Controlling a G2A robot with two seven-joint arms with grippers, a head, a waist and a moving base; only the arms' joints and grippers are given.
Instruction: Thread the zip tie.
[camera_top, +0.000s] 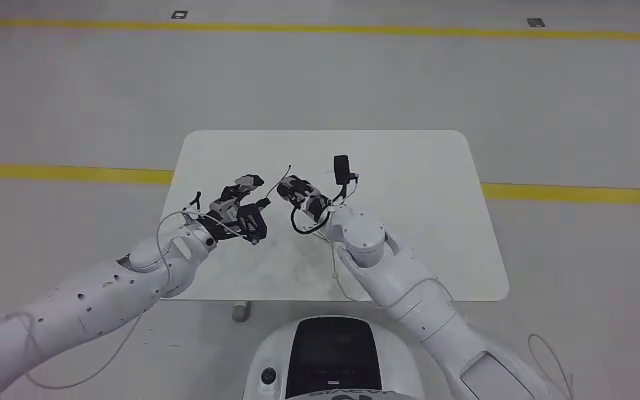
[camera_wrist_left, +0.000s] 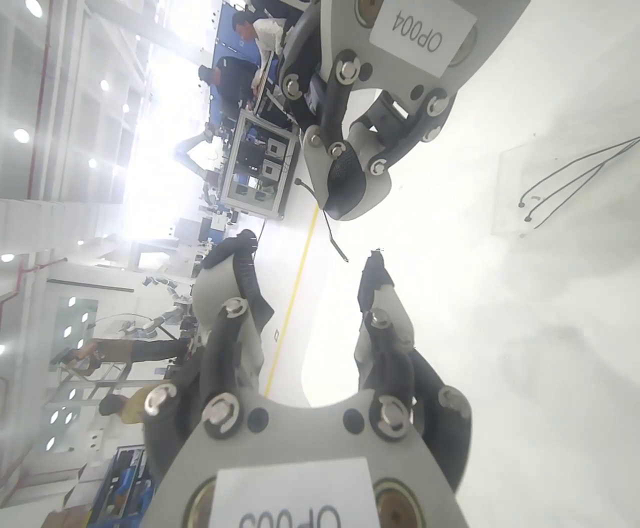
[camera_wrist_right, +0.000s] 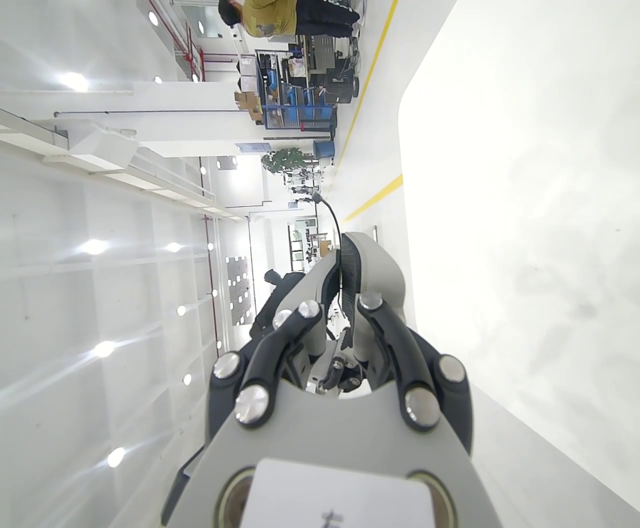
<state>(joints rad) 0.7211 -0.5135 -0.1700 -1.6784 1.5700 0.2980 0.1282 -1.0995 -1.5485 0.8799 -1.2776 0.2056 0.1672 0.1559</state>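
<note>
Above the surface (camera_top: 420, 160), toward its left edge, the right pincer (camera_wrist_right: 345, 245) clamps a thin zip tie (camera_wrist_left: 336, 240). Its free end points into the open left pincer (camera_wrist_left: 308, 250), likely for threading.

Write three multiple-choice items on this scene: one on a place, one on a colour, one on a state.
1. What holds the zip tie above the table?
A) the left gripper
B) the right gripper
C) a person's hand

2. What colour is the table?
A) white
B) green
C) black

3. The left gripper is:
A) shut on the tie
B) open
C) shut on nothing

Key: 1 B, the right gripper pinches the tie; 2 A, its top is plain white; 3 B, its jaws stand wide apart.
</note>
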